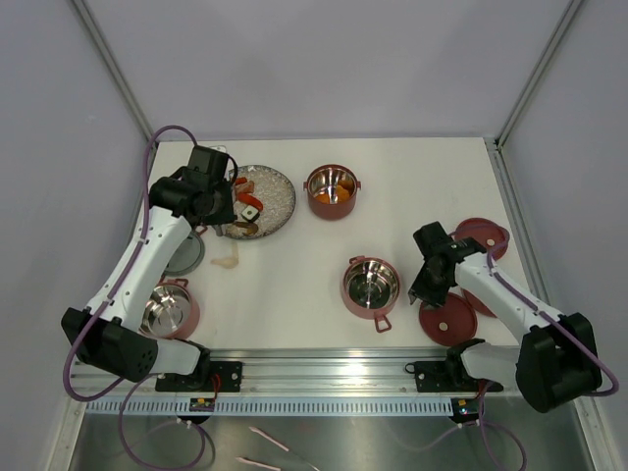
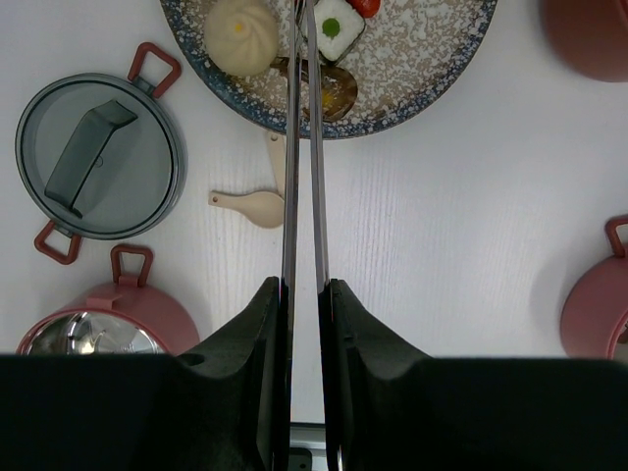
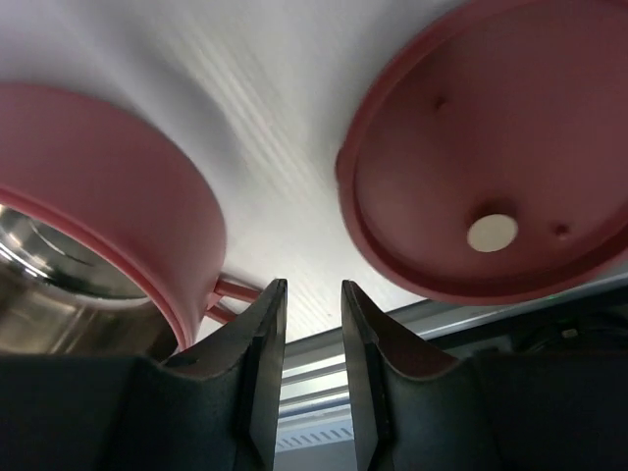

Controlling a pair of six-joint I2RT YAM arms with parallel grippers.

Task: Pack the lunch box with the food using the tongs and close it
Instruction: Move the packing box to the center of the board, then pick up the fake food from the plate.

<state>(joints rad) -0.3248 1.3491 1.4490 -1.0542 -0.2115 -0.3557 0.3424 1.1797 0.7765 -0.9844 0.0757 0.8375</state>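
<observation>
White surface (image 1: pixel 294 265) carries three uncovered lunch box tiers: far tier (image 1: pixel 333 191), middle tier (image 1: pixel 371 287), near-left tier (image 1: pixel 169 309). Speckled plate (image 1: pixel 278 196) holds the food (image 2: pixel 240 34). Left tool (image 2: pixel 304 287) is clamped on the tongs (image 2: pixel 301 147), blades nearly together, tips over the plate. Right tool (image 3: pixel 312 289) is slightly apart and empty, between middle tier and a red lid (image 3: pixel 491 157). Risk: an off-centre pinch squirts a piece off the plate, or the thin tongs twist in the clamp.
</observation>
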